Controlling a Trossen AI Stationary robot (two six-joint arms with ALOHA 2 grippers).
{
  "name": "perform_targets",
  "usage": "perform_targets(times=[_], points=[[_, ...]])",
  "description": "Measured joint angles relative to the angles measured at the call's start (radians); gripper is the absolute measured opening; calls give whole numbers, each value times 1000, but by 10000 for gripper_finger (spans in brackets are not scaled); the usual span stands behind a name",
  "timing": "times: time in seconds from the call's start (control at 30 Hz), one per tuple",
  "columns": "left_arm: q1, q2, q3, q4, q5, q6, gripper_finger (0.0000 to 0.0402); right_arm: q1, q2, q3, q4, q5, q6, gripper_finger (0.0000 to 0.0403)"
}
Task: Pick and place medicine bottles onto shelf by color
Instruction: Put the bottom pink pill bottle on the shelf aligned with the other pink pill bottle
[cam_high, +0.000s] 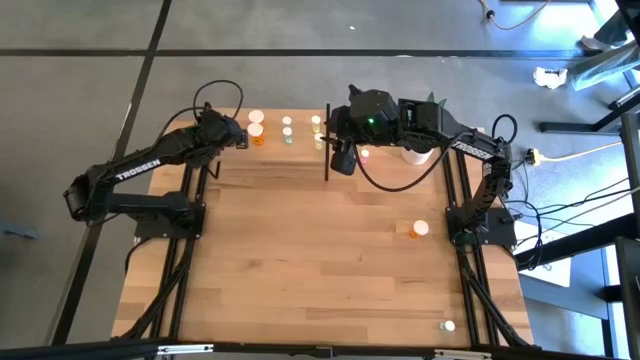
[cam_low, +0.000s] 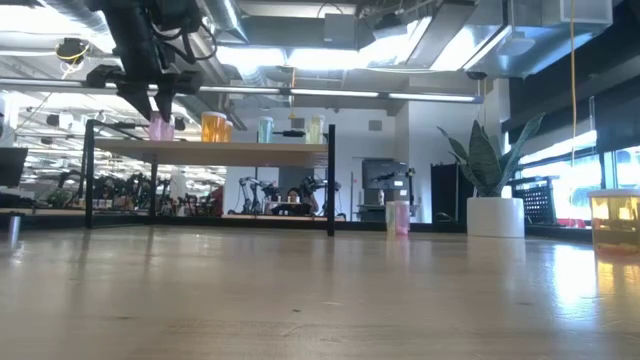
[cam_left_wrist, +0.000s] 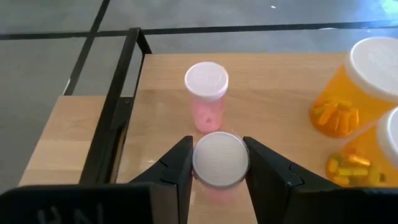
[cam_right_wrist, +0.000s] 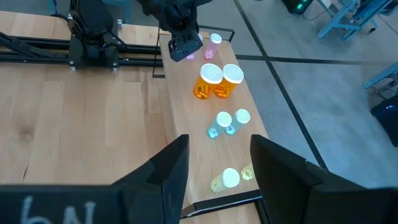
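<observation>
Left wrist view: left gripper (cam_left_wrist: 219, 169) pinches a pink medicine bottle (cam_left_wrist: 220, 160) by its white cap, fingers (cam_left_wrist: 177, 171) tight on both sides. Bottle sits on the shelf (cam_left_wrist: 261, 106) near its black post end, just in front of a second pink bottle (cam_left_wrist: 206, 94) that stands upright and apart from it. Two orange bottles (cam_left_wrist: 348, 87) with yellow pills stand off to one side on the same shelf.

High view: left gripper (cam_high: 243, 133) at the shelf's left end, orange bottles (cam_high: 256, 128) just beside it, then two greenish bottles (cam_high: 287, 129), then yellowish ones (cam_high: 317, 125) toward the right end.

Right wrist view: right gripper (cam_right_wrist: 214, 165) spread, nothing between its fingers, hovering above the shelf's yellowish end; yellowish bottles (cam_right_wrist: 229, 178), greenish pair (cam_right_wrist: 227, 121), orange pair (cam_right_wrist: 217, 81) line up along the shelf toward the left gripper (cam_right_wrist: 185, 46).

Low view: shelf (cam_low: 210, 151) raised on black posts, pink bottle (cam_low: 160, 127) under the left gripper (cam_low: 158, 100).

Off the shelf on the worktop (cam_high: 300, 260): one pink bottle (cam_high: 366, 154) near the right arm, one orange bottle (cam_high: 418, 229) toward the right edge, one small bottle (cam_high: 448, 326) at the near right corner. White plant pot (cam_high: 416, 152) at the right back, partly hidden by the arm.
</observation>
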Motion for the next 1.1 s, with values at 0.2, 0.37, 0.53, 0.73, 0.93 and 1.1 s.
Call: perform_targets(times=[0.2,0.37,0.53,0.73,0.93,1.1], points=[[0,4,0,12,-18,-4,113,0,0,0,0,0,0,172],[12,4,0,7,-23,-7,113,0,0,0,0,0,0,172],[22,4,0,-12,-21,-24,113,0,0,0,0,0,0,172],[22,4,0,-11,-19,-25,113,0,0,0,0,0,0,172],[22,4,0,-11,-19,-26,119,0,0,0,0,0,0,172],[22,4,0,-11,-25,-26,141,0,0,0,0,0,0,172]])
